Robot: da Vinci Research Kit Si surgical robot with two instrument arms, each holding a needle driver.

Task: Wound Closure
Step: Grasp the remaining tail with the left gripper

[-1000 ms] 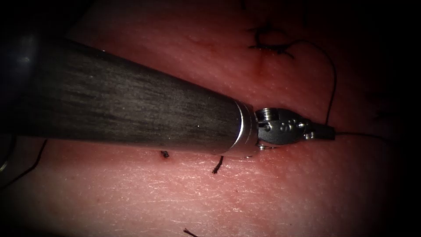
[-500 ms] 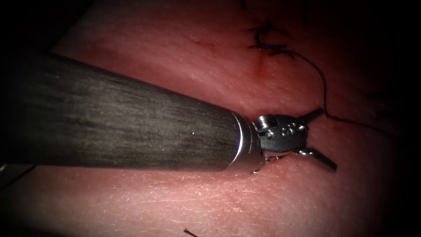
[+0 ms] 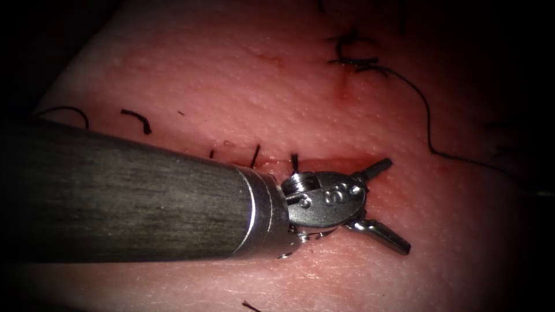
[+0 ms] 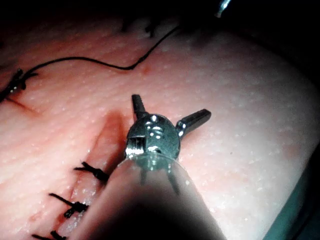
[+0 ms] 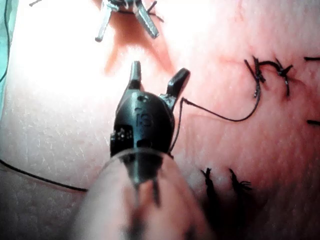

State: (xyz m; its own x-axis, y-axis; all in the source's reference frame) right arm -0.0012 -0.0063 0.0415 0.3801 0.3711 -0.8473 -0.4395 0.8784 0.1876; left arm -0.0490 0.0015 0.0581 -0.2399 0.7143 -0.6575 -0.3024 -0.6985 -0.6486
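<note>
1. While your left tool point(image 3: 394, 207) is lying across the middle of the endoscope view, its two jaws are standing wide apart and holding nothing.
2. It is sitting right by the cut point(image 3: 329, 164) in the tissue point(image 3: 191, 75), with its upper jaw pointing over the cut's red line.
3. Your right tool point(image 5: 159, 70) is also spreading its jaws and gripping nothing, and the thread point(image 5: 220, 117) is lying just beside one jaw.
4. That thread is running loose from a knot point(image 3: 352, 58) at the upper right of the endoscope view, down toward the right edge.
5. Dark stitches point(image 4: 92, 172) are crossing the cut.
</note>
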